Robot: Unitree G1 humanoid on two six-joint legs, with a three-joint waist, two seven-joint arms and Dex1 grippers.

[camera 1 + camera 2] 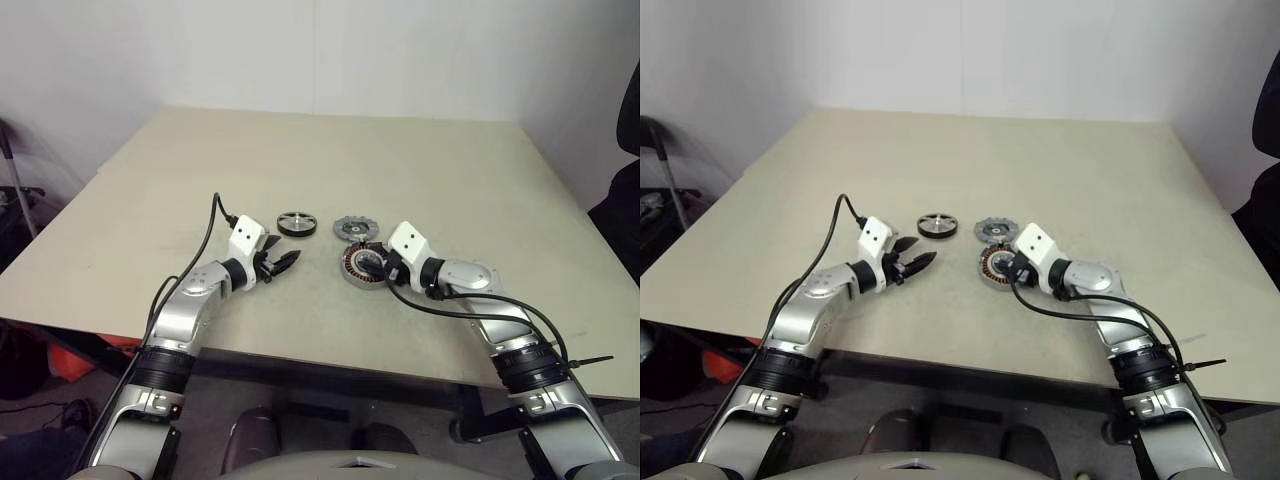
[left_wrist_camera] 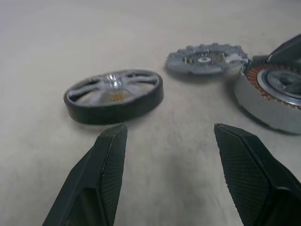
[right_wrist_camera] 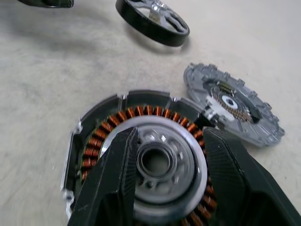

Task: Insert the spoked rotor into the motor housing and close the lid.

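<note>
While over the motor housing (image 3: 141, 155), right gripper (image 3: 164, 155) jaws apart astride its hub; left gripper (image 2: 169, 155) released near spoked rotor (image 2: 114, 95).

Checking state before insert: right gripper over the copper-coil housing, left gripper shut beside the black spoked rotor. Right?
Not quite: the left gripper is open, fingers apart and empty, as the left wrist view shows. The rest holds: right gripper over the motor housing, the rotor on the table.

Both arms reach forward and angle inward over the table. The left gripper (image 1: 283, 263) hangs free with its fingers (image 2: 107, 165) spread apart (nothing between them). The right gripper (image 3: 169, 165) tilts downward, fingers parted.
</note>
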